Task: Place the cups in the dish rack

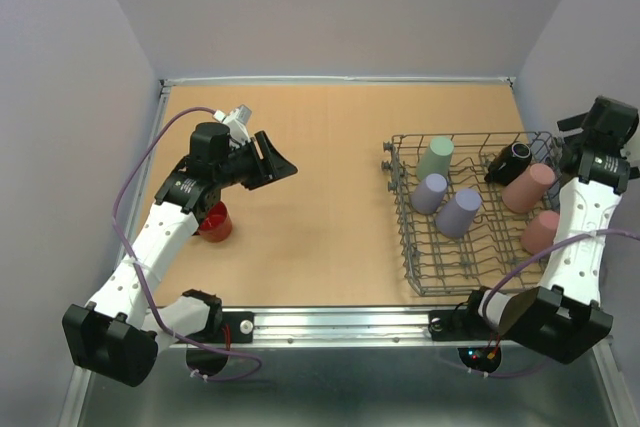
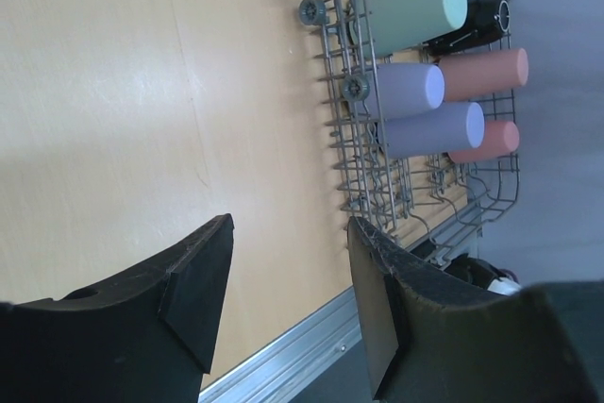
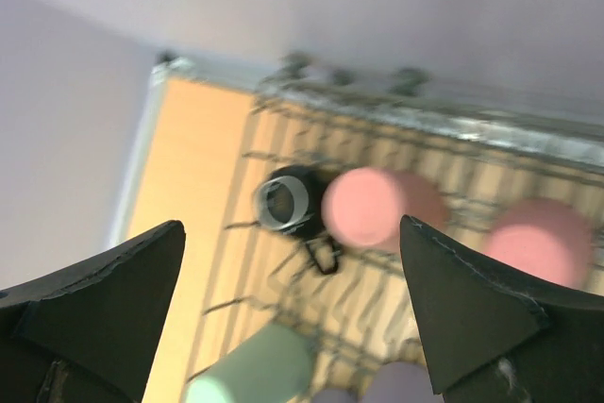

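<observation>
Glaze likely makes red mug (image 1: 214,222) slippery, stiff, chippable; pinch its rim wall. Your left gripper (image 2: 291,233), right gripper (image 3: 293,233) gape empty.

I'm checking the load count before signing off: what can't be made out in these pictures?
Top view: red mug half hidden under the left arm; handle unseen.
Top view: near pink cup partly covered by the right arm.
Right wrist view: blurred; inside of the dark mug unclear.
</observation>
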Action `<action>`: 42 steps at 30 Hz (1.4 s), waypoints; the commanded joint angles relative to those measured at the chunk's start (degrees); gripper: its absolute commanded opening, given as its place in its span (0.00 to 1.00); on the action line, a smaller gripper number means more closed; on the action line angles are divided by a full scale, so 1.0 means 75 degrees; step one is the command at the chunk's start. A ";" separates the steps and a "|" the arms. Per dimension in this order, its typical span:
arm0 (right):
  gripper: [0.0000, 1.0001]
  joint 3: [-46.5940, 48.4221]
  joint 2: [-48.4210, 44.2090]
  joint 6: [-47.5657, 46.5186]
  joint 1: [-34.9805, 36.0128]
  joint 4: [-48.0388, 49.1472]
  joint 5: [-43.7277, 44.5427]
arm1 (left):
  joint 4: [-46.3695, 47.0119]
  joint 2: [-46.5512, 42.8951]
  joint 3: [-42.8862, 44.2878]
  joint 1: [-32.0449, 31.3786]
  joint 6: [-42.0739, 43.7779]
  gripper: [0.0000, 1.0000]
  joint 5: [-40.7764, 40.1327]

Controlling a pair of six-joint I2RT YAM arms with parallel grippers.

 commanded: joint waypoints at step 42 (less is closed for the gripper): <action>1.00 -0.1086 -0.0754 -0.1120 0.5684 0.1722 -0.7896 | -0.2365 0.2242 -0.0447 0.1740 0.0782 0.52 -0.3906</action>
